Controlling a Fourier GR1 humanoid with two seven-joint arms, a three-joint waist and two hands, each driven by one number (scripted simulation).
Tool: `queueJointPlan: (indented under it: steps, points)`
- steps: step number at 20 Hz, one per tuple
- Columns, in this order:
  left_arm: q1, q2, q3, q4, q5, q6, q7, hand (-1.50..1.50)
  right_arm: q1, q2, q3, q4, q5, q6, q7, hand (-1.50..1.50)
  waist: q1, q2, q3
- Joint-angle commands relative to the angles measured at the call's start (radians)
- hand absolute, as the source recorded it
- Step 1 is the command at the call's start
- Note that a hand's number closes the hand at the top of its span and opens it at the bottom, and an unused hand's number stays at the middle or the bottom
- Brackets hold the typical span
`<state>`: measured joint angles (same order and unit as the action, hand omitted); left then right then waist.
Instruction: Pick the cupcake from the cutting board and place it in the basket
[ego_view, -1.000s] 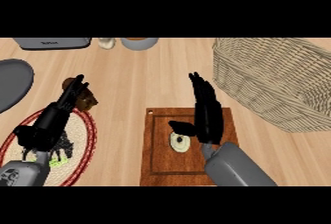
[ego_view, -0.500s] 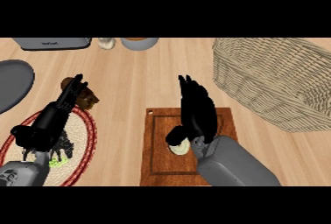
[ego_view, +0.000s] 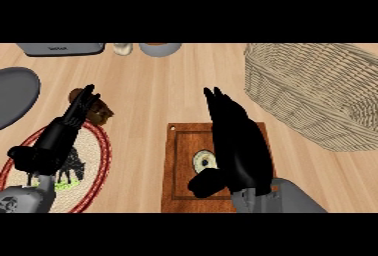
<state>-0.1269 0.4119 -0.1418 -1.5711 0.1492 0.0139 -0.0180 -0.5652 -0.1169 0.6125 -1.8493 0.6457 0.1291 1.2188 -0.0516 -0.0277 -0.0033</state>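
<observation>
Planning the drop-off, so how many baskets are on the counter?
1: the wicker basket stands at the counter's far right, beyond the cutting board. No other shows, though the view crops the counter.

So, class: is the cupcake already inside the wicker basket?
No, the cupcake sits on the cutting board, partly hidden by the right robot hand, while the basket stands apart to the upper right.

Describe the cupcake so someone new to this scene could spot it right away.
Find the brown wooden cutting board at the counter's lower middle, left of the wicker basket. The cupcake sits on it, partly hidden beside the right hand: a small pale round, unlike anything nearby.
</observation>
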Motion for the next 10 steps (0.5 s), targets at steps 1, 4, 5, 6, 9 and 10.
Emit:
queueJointPlan:
  steps: [1,4,5,6,9,10]
  points:
    - [0.036,-0.031,-0.033,-0.026,-0.028,0.021,-0.006,0.0,0.045,-0.016,0.004,-0.167,0.011,0.174,0.267,-1.5,0.005,0.005,0.001]
    - [-0.025,0.01,0.016,-0.012,0.008,-0.026,0.009,0.0,0.095,0.028,0.026,-0.19,0.085,0.155,0.268,-1.5,0.017,0.014,0.001]
    - [-0.024,0.007,0.013,-0.012,0.004,-0.024,0.018,0.0,0.096,0.017,-0.005,-0.178,0.076,0.148,0.268,-1.5,0.027,0.018,0.002]
    - [0.002,-0.011,0.011,-0.036,0.0,-0.003,0.007,0.0,0.112,0.035,-0.011,-0.213,0.101,0.165,0.268,-1.5,0.028,0.015,0.001]
    - [-0.013,-0.013,0.011,-0.001,-0.006,-0.028,-0.01,0.0,0.16,0.05,0.013,-0.22,0.156,0.135,0.243,-1.5,0.039,0.022,0.002]
    - [-0.039,-0.007,0.022,0.019,0.004,-0.049,-0.014,0.0,0.212,0.057,0.061,-0.217,0.207,0.09,0.209,-1.5,0.037,0.023,0.002]
